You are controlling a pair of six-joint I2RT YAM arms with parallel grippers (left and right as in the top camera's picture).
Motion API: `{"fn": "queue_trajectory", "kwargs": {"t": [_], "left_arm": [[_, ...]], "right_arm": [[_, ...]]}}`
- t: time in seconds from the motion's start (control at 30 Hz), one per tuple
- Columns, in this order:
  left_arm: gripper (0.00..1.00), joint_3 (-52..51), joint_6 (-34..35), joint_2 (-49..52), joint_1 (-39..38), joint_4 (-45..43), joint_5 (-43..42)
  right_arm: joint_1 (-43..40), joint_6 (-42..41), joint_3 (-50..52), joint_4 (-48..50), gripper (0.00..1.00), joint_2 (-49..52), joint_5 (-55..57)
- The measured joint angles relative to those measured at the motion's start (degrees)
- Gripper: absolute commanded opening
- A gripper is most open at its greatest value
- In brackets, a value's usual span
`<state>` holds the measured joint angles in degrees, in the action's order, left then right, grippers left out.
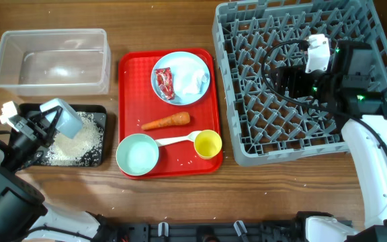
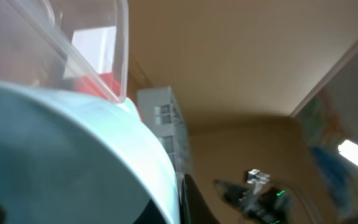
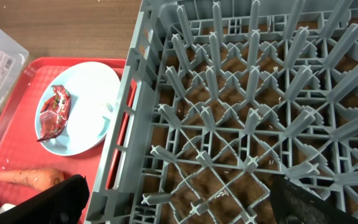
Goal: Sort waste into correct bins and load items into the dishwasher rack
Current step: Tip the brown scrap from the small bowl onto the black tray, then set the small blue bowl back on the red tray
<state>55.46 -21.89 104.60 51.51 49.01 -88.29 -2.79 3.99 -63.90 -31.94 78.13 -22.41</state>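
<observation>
A brown wooden table [image 1: 261, 195] carries everything. At its near left the left gripper [image 1: 51, 119] is clenched on a tilted bowl [image 1: 64, 115], held above the black tray [image 1: 94, 111]. White rice [image 1: 72, 141] lies spread over that tray's floor. In the left wrist view the pale blue bowl wall fills the lower left, with the black fingertips showing at the bottom centre.

Right of the black tray sits the flat red serving tray [image 1: 130, 87]. Along its near edge stand an upright bowl [image 1: 138, 153] and, to the right, a yellow cup [image 1: 207, 144]. A white spoon [image 1: 177, 140] lies between them with its bowl end just beside the cup. Behind these the carrot [image 1: 166, 122] lies on its side. Farther back, the blue plate [image 1: 180, 99] holds the red wrapper [image 1: 163, 83] on its left and the crumpled tissue [image 1: 193, 81] on its right.

At the far left the clear tub [image 1: 52, 60] stands just behind the black tray.

The grey dishwasher rack [image 1: 247, 40] fills the right side, from mid-table to the far edge. The right gripper [image 1: 281, 81] hovers over its pegs with jaws spread wide and nothing between them.
</observation>
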Motion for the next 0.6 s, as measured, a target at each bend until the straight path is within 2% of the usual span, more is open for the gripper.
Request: {"fn": "queue_trajectory", "kwargs": {"t": [0.07, 0.13, 0.2, 0.33, 0.37, 0.47, 0.53, 0.57, 0.6], "left_arm": [[0.04, 0.00, 8.66, 0.00, 0.31, -0.04, -0.11], [0.04, -0.17, 13.60, 0.00, 1.07, -6.34, 0.66], [0.04, 0.00, 14.10, 0.00, 1.84, -9.84, 2.51], [0.04, 0.00, 13.57, -1.73, -0.28, -8.79, 5.73], [0.04, 0.09, 13.62, -5.07, -3.02, -8.74, 8.04], [0.04, 5.73, 16.70, -20.00, -15.23, -8.81, 22.01], [0.04, 9.44, 19.63, -30.69, -31.01, -10.36, 37.05], [0.04, 9.70, 20.41, -32.41, -35.82, -10.54, 43.01], [0.04, 9.81, 21.42, -32.79, -44.44, -11.04, 52.46]], "right_arm": [[0.00, 0.00, 0.00, 0.00, 0.96, 0.00, 0.02], [0.00, 0.00, 0.00, 0.04, 0.96, 0.00, 0.02], [0.00, 0.00, 0.00, 0.00, 0.96, 0.00, 0.02], [0.00, 0.00, 0.00, 0.04, 0.96, 0.00, 0.00], [0.00, 0.00, 0.00, 0.00, 0.96, 0.00, 0.02], [0.00, -0.02, 0.00, -0.02, 0.96, 0.00, 0.02], [0.00, -0.02, 0.00, 0.20, 0.96, 0.00, 0.04], [0.00, -0.02, 0.00, 0.24, 0.96, 0.00, 0.04], [0.00, -0.02, 0.00, 0.66, 0.96, 0.00, 0.24]]}}
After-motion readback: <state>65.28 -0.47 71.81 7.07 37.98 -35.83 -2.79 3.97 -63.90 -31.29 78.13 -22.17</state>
